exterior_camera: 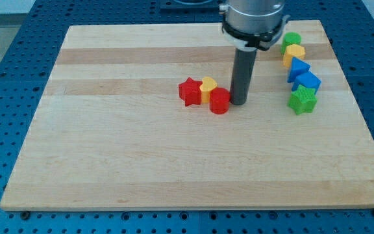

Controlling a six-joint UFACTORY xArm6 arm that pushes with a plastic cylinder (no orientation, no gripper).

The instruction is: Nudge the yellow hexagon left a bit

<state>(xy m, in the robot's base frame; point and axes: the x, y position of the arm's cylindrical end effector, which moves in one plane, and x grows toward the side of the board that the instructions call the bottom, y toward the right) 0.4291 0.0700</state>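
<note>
camera view: one picture, looking down at an angle on a pale wooden surface (pixel 141 162) that is lying on a blue perforated base (pixel 5 97).
left cluster: a red star block (pixel 189 91) is sitting near the middle of the surface, at the view's left end of a short row of three.
middle block: the yellow heart (pixel 208 88) is resting just to the right of the red star, touching it or nearly so; its lower right is partly hidden behind the red block in front.
front block: a red cylinder-like block (pixel 219 101) is standing just right of and below the yellow heart, pressing against it as far as the picture is showing.
my tip: my tip (pixel 239 103) is resting on the surface immediately to the right of the red cylinder-like block, touching it or a hair apart; i cannot tell which. it is also sitting to the right of the yellow heart, with the red block's edge between them.
hand: there is no hand showing, only the straight dark rod hanging from the grey arm housing at the view's top, so no open or closed state can be told.
right cluster: well apart at the view's right, five blocks are lining up in a column, from top to bottom a green block (pixel 292 39), a yellow block (pixel 295 53), a blue block (pixel 298 67), a second blue block (pixel 307 81) and a green star (pixel 302 100).
</note>
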